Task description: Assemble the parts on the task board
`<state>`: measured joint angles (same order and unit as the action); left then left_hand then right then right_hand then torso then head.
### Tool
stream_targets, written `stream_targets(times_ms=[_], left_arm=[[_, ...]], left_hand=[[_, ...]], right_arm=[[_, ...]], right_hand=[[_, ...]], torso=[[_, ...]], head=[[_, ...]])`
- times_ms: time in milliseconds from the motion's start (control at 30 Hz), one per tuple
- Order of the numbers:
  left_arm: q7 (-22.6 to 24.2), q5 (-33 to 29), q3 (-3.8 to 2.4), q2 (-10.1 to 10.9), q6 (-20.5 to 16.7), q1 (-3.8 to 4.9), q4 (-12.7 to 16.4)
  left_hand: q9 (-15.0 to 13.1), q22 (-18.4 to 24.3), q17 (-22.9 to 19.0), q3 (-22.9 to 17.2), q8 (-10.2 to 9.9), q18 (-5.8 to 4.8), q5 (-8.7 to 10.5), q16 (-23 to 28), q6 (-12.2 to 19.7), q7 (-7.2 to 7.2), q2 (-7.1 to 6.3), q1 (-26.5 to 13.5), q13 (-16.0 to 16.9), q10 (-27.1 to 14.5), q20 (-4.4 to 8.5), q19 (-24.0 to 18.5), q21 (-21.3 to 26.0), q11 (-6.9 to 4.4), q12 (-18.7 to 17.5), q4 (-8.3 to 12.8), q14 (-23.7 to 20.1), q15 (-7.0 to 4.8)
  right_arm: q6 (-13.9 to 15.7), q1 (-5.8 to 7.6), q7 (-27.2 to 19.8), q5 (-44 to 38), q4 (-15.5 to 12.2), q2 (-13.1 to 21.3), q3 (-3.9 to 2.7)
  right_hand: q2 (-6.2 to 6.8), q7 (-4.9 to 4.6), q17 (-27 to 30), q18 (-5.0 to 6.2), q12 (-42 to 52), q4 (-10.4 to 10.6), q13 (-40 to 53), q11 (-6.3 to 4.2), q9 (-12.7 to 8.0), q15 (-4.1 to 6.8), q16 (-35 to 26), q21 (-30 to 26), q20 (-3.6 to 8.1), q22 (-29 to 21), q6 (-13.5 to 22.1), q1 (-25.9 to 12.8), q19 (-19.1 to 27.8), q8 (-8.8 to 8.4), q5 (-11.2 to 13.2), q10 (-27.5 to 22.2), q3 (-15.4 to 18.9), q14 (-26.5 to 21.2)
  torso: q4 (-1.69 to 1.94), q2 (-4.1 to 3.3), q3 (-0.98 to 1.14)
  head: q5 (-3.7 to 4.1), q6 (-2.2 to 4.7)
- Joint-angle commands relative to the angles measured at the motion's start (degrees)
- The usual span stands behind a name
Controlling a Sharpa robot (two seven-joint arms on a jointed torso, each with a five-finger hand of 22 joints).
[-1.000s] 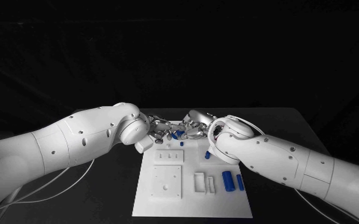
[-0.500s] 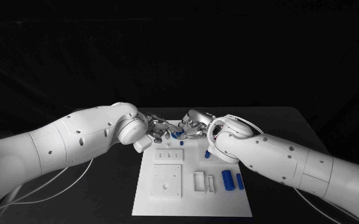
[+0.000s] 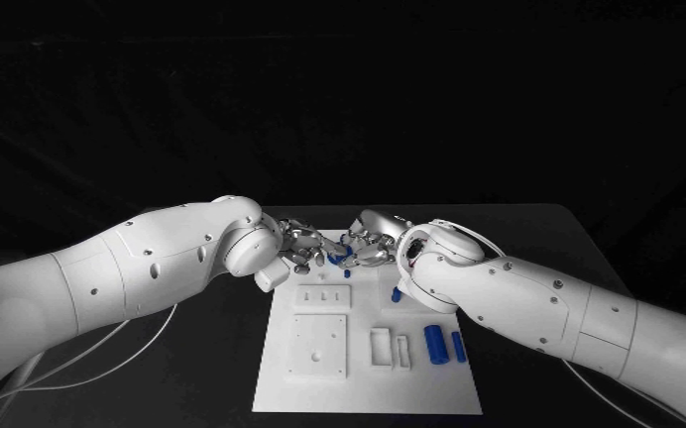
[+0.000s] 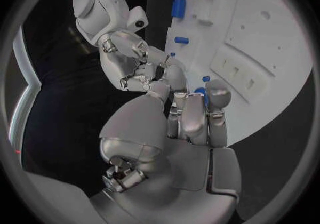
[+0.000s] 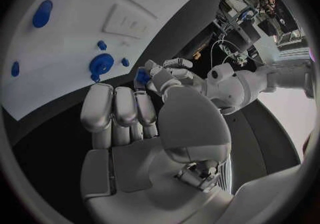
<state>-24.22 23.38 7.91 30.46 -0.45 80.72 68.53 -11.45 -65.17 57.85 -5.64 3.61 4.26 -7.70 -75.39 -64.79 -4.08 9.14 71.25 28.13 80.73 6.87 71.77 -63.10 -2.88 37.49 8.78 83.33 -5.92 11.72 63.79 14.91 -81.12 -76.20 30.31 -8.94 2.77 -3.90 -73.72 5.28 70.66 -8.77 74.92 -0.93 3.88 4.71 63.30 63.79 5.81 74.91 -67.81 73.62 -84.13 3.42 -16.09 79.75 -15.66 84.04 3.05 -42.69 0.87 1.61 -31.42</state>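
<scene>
No text, label, brand, number or sign can be read anywhere; the task board (image 3: 369, 369) looks plain white, though its far end is partly hidden.

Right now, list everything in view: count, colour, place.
Table: one, black, under everything.
Task board: one, white, mid-table.
Lying cylinders: two, blue, on the board's near right part.
Small part: one, blue, on the board by the right arm.
Part between the hands: one, blue, at the board's far edge; who holds it is unclear.
Left hand: silver, at the far edge.
Right hand: silver, facing it.
</scene>
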Motion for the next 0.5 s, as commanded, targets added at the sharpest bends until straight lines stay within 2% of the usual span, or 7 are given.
stream_targets(times_ms=[33,67,267,333,400,467,500], left_arm=[[1.3,0.4,-0.13,-0.2,0.7,0.16,0.0],[1.3,0.5,-0.13,-0.3,0.7,0.15,0.0],[1.6,0.9,-0.12,-0.4,0.5,0.14,-0.1],[1.8,1.1,-0.12,-0.4,0.2,0.14,-0.2],[2.0,1.3,-0.12,-0.4,-0.1,0.14,-0.2],[2.2,1.4,-0.12,-0.5,-0.5,0.14,-0.3],[2.3,1.5,-0.12,-0.5,-0.7,0.14,-0.3]], left_hand=[[-7.7,-0.4,0.0,-0.3,0.1,0.21,-0.32,0.0,-3.1,2.50,0.22,0.5,-0.2,0.3,0.06,0.5,0.6,-0.29,-0.3,0.7,-0.2,-0.35],[-9.4,-0.7,0.0,-0.5,0.2,0.15,-0.31,0.0,-3.4,2.66,0.09,0.4,-0.2,0.3,0.11,0.6,0.8,-0.32,-0.4,0.8,-0.2,-0.41],[-15.3,-1.6,0.2,-0.8,0.7,0.05,-0.64,-0.1,-5.0,3.50,-0.52,-0.4,-0.3,0.7,0.28,0.9,1.3,-0.85,-0.5,0.5,-0.2,-0.64],[-19.8,-1.9,0.4,-1.2,0.4,-0.09,-0.98,-0.1,-5.0,3.63,-0.74,-0.7,-0.4,0.9,0.40,1.0,1.6,-0.89,-0.8,0.2,-0.2,-0.73],[-23.6,-2.4,0.6,-1.7,0.3,-0.12,-2.43,-0.2,-5.0,3.82,-1.10,-1.1,-0.5,1.2,0.43,1.2,1.8,-0.93,-0.9,-0.1,-0.1,-0.82],[-25.8,-2.7,0.8,-1.9,0.7,-0.17,-5.51,-0.3,-5.8,4.22,-1.50,-1.5,-0.5,1.4,0.45,1.3,1.9,-1.09,-1.0,-0.3,-0.1,-0.86],[-28.5,-3.0,0.8,-2.5,0.4,-0.25,-6.08,-0.3,-5.8,4.25,-1.83,-2.0,-0.7,1.7,0.50,1.4,2.1,-1.04,-1.4,-0.5,-0.1,-0.91]], right_arm=[[-1.3,-0.18,0.3,-0.7,0.0,0.0,0.11],[-1.3,-0.18,0.3,-0.7,0.0,0.0,0.11],[-1.3,-0.20,0.3,-0.7,0.1,0.1,0.11],[-1.3,-0.20,0.3,-0.7,0.1,0.1,0.11],[-1.3,-0.21,0.3,-0.7,0.1,0.1,0.11],[-1.2,-0.21,0.2,-0.7,0.1,0.1,0.11],[-1.1,-0.21,0.2,-0.6,0.1,0.2,0.11]], right_hand=[[-0.41,-0.14,0.0,-0.63,-0.2,0.2,4.0,-0.32,0.1,0.00,-0.2,-0.4,-0.03,8.2,-0.5,0.2,-4.0,0.20,-0.2,-0.3,0.0,0.4],[-0.41,-0.14,0.0,-0.63,-0.2,0.2,4.0,-0.32,0.1,0.00,-0.2,-0.4,-0.03,8.2,-0.5,0.2,-4.0,0.20,-0.2,-0.3,0.0,0.4],[-0.44,-0.09,0.1,-0.64,-0.3,0.2,4.0,-0.35,0.1,0.03,-0.2,-0.4,-0.01,8.2,-0.6,0.1,-4.0,0.19,-0.2,-0.3,0.1,0.4],[-0.44,-0.09,0.1,-0.64,-0.3,0.2,4.0,-0.35,0.1,0.03,-0.2,-0.4,-0.01,8.2,-0.6,0.1,-4.0,0.19,-0.2,-0.3,0.1,0.4],[-0.40,-0.09,0.1,-0.65,-0.4,0.3,3.9,-0.35,0.1,0.03,-0.3,-0.4,-0.01,8.2,-0.6,0.1,-4.0,0.18,-0.1,-0.4,0.2,0.4],[-0.35,-0.09,0.2,-0.64,-0.5,0.4,3.9,-0.35,0.1,0.03,-0.3,-0.5,-0.01,8.1,-0.5,0.0,-4.0,0.17,-0.2,-0.4,0.2,0.4],[-0.31,-0.10,0.2,-0.65,-0.5,0.4,3.8,-0.34,0.1,0.02,-0.3,-0.5,-0.01,8.1,-0.5,0.0,-4.0,0.16,-0.3,-0.4,0.2,0.4]], torso=[[-0.05,-0.03,0.03],[-0.06,-0.05,0.03],[-0.04,-0.03,0.07],[-0.03,-0.02,0.08],[-0.02,-0.02,0.08],[-0.03,-0.02,0.07],[-0.03,-0.01,0.08]], head=[[-0.04,-0.02],[-0.03,-0.02],[0.05,-0.05],[0.08,-0.10],[0.08,-0.10],[0.07,-0.09],[0.07,-0.12]])
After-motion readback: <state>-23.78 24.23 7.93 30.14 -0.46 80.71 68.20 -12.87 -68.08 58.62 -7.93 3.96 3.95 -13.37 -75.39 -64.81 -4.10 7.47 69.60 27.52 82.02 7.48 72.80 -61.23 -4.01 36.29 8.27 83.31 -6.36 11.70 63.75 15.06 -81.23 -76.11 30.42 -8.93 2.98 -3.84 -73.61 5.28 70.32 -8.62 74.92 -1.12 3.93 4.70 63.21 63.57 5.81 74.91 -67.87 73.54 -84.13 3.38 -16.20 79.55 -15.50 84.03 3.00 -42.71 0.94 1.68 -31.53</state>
